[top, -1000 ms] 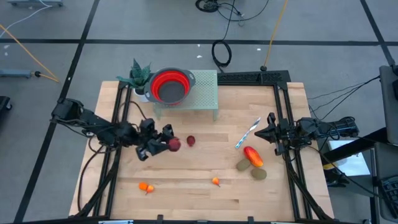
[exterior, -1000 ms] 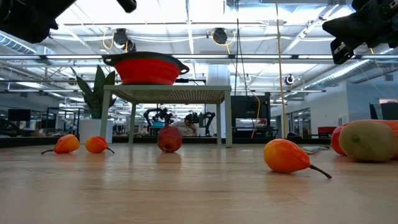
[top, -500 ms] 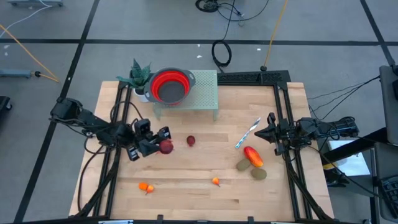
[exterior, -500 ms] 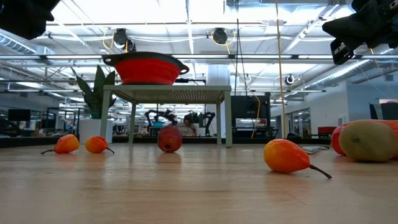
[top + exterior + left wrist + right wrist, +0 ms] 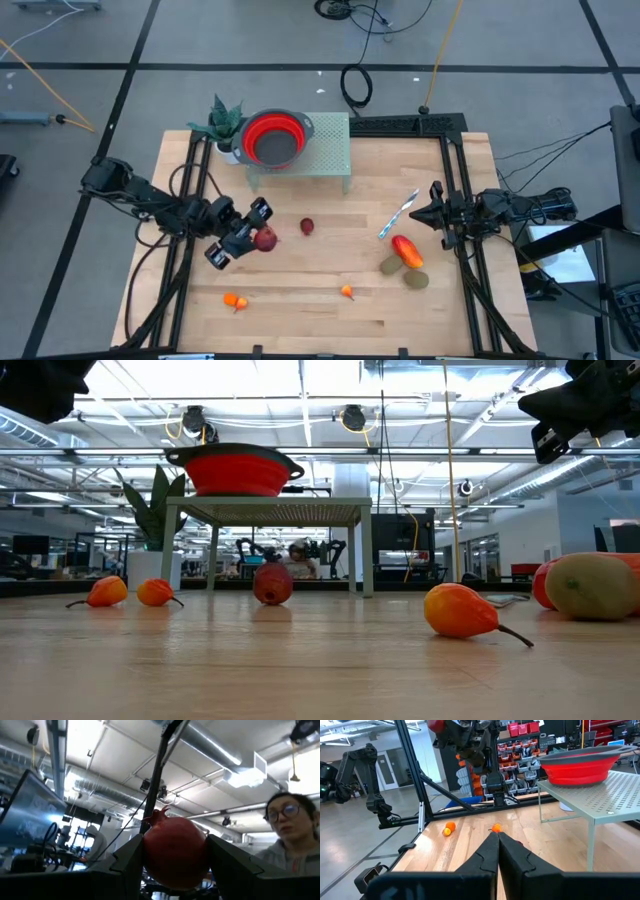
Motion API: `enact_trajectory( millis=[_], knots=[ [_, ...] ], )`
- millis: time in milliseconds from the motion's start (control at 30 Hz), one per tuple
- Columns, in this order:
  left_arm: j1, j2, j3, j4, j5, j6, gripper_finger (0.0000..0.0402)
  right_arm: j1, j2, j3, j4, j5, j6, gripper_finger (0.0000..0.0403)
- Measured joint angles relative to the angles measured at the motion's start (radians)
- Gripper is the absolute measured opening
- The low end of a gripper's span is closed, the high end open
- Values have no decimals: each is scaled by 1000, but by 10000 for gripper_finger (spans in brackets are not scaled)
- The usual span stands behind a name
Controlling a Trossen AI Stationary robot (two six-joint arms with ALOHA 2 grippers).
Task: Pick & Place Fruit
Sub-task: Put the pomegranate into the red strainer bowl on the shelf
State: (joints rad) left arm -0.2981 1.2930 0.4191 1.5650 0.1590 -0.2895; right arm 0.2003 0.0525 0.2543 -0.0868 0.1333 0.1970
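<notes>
Wood table [image 5: 300, 300]: carrying a pale green perforated stand [image 5: 330, 150] at the far edge, with a red bowl [image 5: 272, 138] sitting on it and a plant [image 5: 224, 122] just beside it.
Left gripper [image 5: 250, 238]: hanging raised over the table's left half, fingers clamping a dark red fruit [image 5: 266, 239]; the left wrist view is showing that fruit [image 5: 175, 851] filling the gap between both fingers.
Right gripper [image 5: 432, 212]: waiting at the right edge, fingers pressed together on nothing.
Loose fruit: a second dark red piece [image 5: 307, 227] lying near the held one; three small orange pieces [image 5: 233, 299] [image 5: 347, 292] lying toward the near edge; a red-orange oval [image 5: 406, 250] touching two brownish-green ovals [image 5: 390, 264] [image 5: 416, 280] near the right gripper.
Stick [image 5: 397, 215]: blue and white, lying between the oval cluster and the stand.
Obstructions: nothing is standing between the held fruit and the bowl except the stand's rim.
Hidden: the bowl's inside is looking bare from above; a person [image 5: 292, 840] is showing cut off at the left wrist view's edge.
</notes>
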Motion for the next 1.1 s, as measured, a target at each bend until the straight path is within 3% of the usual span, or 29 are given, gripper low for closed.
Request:
enact_trajectory(
  millis=[333, 800, 900, 1100],
  knots=[
    [0, 0, 42, 0, 119, 171, 191, 0, 0, 0, 0, 0, 0, 0],
    [0, 0, 63, 0, 154, 179, 191, 0, 0, 0, 0, 0, 0, 0],
    [-1, 0, 63, -16, 111, 147, 191, 0, 0, 0, 0, 0, 0, 0],
    [0, 0, 63, -234, -112, -26, 191, 0, 0, 0, 0, 0, 0, 0]
  ],
)
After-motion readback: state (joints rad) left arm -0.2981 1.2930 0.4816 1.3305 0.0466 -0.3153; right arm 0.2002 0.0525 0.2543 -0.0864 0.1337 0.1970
